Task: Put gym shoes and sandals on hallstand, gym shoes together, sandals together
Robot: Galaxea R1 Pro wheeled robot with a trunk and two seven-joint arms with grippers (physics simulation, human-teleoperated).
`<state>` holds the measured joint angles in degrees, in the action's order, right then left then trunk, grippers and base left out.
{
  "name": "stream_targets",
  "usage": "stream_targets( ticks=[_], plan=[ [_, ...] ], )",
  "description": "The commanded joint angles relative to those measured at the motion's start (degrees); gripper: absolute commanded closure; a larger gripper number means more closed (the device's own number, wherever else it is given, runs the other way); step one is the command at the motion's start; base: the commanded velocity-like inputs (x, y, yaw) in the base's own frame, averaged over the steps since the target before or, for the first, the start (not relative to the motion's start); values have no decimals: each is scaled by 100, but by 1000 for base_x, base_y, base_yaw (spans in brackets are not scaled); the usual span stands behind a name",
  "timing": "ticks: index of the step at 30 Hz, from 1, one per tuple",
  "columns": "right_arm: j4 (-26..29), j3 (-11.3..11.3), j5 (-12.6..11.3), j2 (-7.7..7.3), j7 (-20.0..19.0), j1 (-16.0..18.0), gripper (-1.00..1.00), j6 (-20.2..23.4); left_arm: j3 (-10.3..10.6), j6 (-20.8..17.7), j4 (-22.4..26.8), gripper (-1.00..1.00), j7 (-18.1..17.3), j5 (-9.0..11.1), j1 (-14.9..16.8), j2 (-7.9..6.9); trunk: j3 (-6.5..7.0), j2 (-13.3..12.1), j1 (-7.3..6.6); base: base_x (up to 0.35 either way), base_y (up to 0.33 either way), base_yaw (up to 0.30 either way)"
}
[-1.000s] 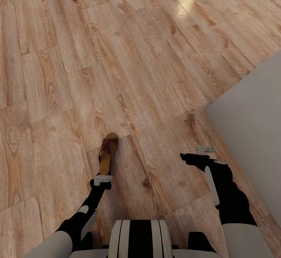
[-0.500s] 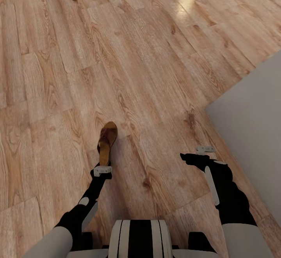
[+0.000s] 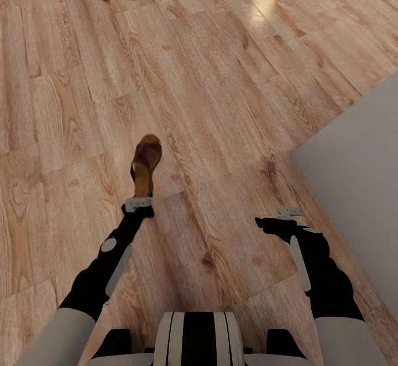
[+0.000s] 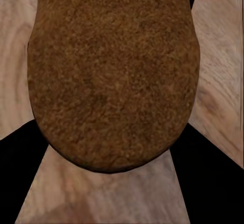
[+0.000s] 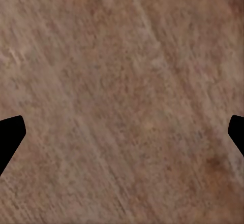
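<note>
One dark brown sandal [image 3: 145, 162] with a tan footbed sticks out from my left gripper [image 3: 139, 199], which is shut on its heel end above the wood-plank corridor floor [image 3: 221, 78]. In the left wrist view the sandal [image 4: 112, 71] is seen close up between the black fingers [image 4: 18, 168]. My right gripper [image 3: 266, 223] hangs open over bare floor, its fingertips [image 5: 10, 137] far apart with nothing between them. The gym shoes, the other sandal and the hallstand are out of view.
A plain grey wall surface [image 3: 354, 178] rises at the right, close to my right arm. Wood flooring stretches ahead and to the left, with a bright light reflection [image 3: 262, 4] far ahead.
My left arm has reached forward, carrying the sandal farther away and slightly left. The right arm and the camera have stayed still.
</note>
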<state>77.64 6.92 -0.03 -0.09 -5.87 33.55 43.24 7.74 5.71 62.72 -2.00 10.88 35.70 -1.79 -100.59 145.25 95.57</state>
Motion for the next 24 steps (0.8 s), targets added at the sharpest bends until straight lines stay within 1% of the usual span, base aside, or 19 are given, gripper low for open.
stream_targets(
  ticks=[1,2,4,5,6,7,8,9,10,11,12,14,15,16,18,19,20,24],
  plan=[
    [6,8,3,1,-28,2,-100,27,-39,-398,376,100,-18,58,0,-30,-3,1,0,0,0,0],
    [6,6,3,1,-27,2,-100,27,-86,-797,725,100,-18,54,1,-71,-3,1,0,0,0,0],
    [6,6,3,1,-27,2,-100,27,-123,-1178,1043,100,-19,51,2,-120,-3,1,0,0,0,0],
    [6,8,3,1,-28,2,-100,27,-149,-1579,1364,100,-19,47,2,-186,-3,1,0,0,0,0],
    [6,5,3,1,-28,1,-100,27,-177,-2374,1905,100,-19,41,5,-332,-3,1,0,0,0,0],
    [6,4,3,1,-28,1,-100,27,-183,-2574,2015,100,-21,40,8,-368,-3,1,0,0,0,0],
    [8,4,3,2,-28,1,-100,27,-190,-2963,2208,100,-24,41,11,-444,-3,1,0,0,0,0],
    [9,4,3,4,-26,2,-100,27,-193,-3149,2292,100,-24,42,12,-481,-3,1,0,0,0,0],
    [13,3,6,6,-24,2,-100,27,-200,-3492,2449,100,-26,43,14,-550,-3,1,0,0,0,0],
    [20,5,7,7,-23,2,-100,27,-200,-3646,2522,100,-28,44,14,-582,-3,1,0,0,0,0],
    [96,12,9,8,-21,2,-100,29,-206,-4029,2696,100,-32,48,15,-659,-3,1,0,0,0,0],
    [242,17,11,13,-20,2,-100,31,-215,-4390,2808,100,-35,52,16,-719,-3,1,0,0,0,0],
    [267,18,11,12,-20,2,-100,32,-216,-4466,2824,100,-37,52,16,-727,-3,1,0,0,0,0],
    [320,19,11,7,-20,2,-100,34,-218,-4689,2854,100,-41,54,16,-744,-3,1,0,0,0,0],
    [358,20,25,4,-18,2,-100,34,-244,-4892,2876,100,-43,54,16,-752,-3,1,0,0,0,0],
    [392,20,36,3,-12,2,-100,34,-286,-5004,2886,100,-43,56,16,-755,-3,1,0,0,0,0],
    [592,20,48,5,-3,2,-100,40,-385,-5175,2899,100,-45,60,11,-759,-3,1,0,0,0,0],
    [829,20,54,14,0,2,-100,62,-475,-5275,2900,100,-45,68,-20,-752,-3,1,0,0,0,0]
  ],
)
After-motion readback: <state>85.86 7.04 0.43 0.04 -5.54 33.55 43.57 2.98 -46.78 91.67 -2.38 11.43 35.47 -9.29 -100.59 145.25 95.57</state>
